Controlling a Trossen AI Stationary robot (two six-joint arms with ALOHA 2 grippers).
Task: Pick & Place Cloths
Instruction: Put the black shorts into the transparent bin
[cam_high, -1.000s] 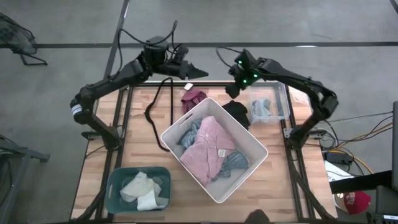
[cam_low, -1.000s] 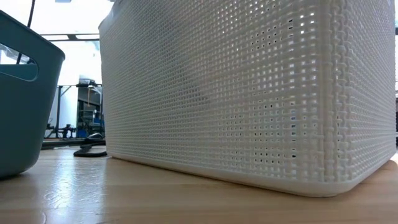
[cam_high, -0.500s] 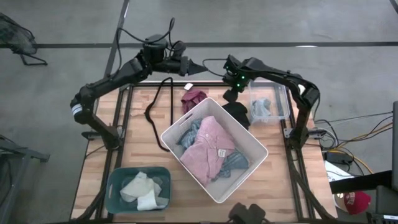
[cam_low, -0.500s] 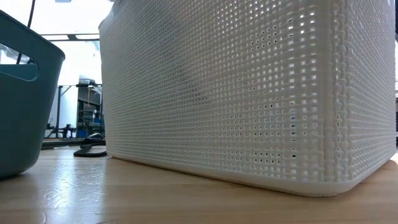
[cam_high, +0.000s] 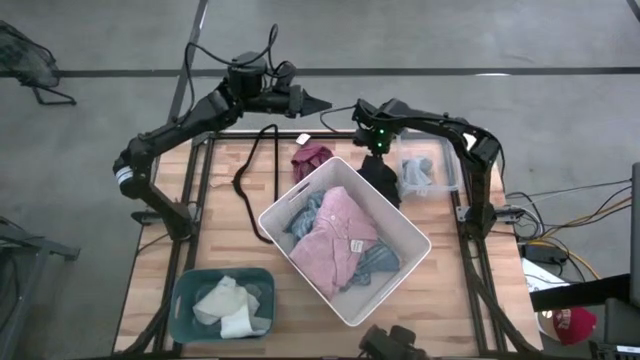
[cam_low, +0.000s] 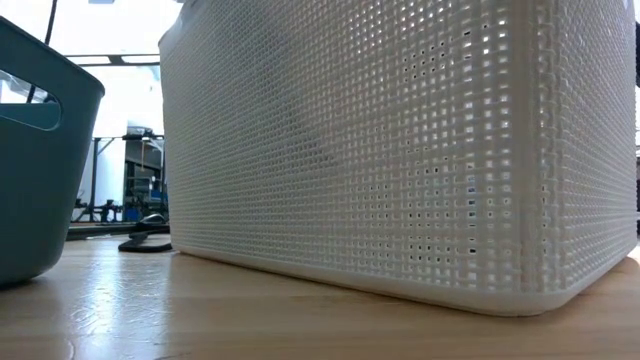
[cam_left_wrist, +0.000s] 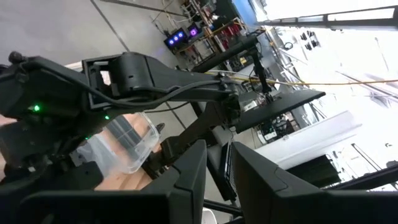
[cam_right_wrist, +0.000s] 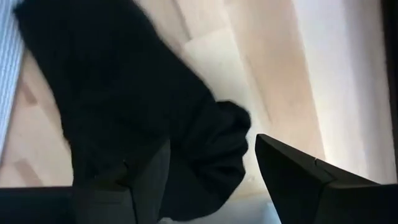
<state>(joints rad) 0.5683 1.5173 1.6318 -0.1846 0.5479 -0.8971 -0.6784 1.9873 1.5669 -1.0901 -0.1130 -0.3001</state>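
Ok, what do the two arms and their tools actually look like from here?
Both arms are dark, jointed and slim, with loose black cables looping off them. The left arm has a white band near its base. The right arm shows small green lights by its wrist. The left tool and right tool each have two dark, flat, wedge-shaped fingers.

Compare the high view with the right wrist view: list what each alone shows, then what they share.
Only the high view: both arms, the pink cloth, the teal bin, the maroon cloth.
Only the right wrist view: the right gripper with its dark fingers spread apart, just above the cloth.
Both: the white mesh basket, the black crumpled cloth lying on the wooden table.
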